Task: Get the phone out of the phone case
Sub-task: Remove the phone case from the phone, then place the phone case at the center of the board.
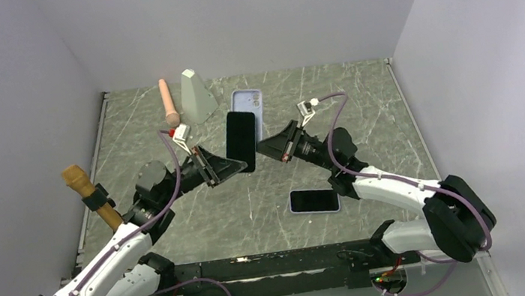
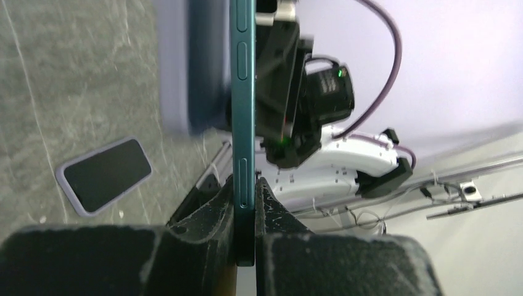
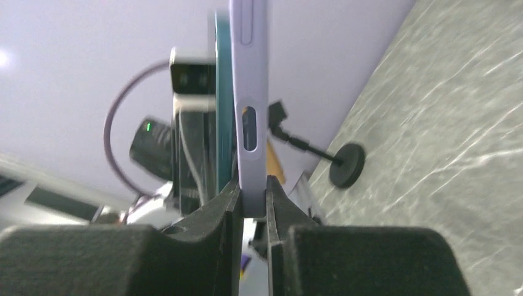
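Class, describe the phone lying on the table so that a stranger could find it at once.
On the grey marble table, look toward the front edge, beside the right arm. A phone lies flat there, screen up, rimmed in pale lilac. The other phone is held roughly flat in the air by the left tool; this one nothing touches.

A pink cylinder (image 1: 168,103) lies just beside an upright grey wedge (image 1: 197,95).
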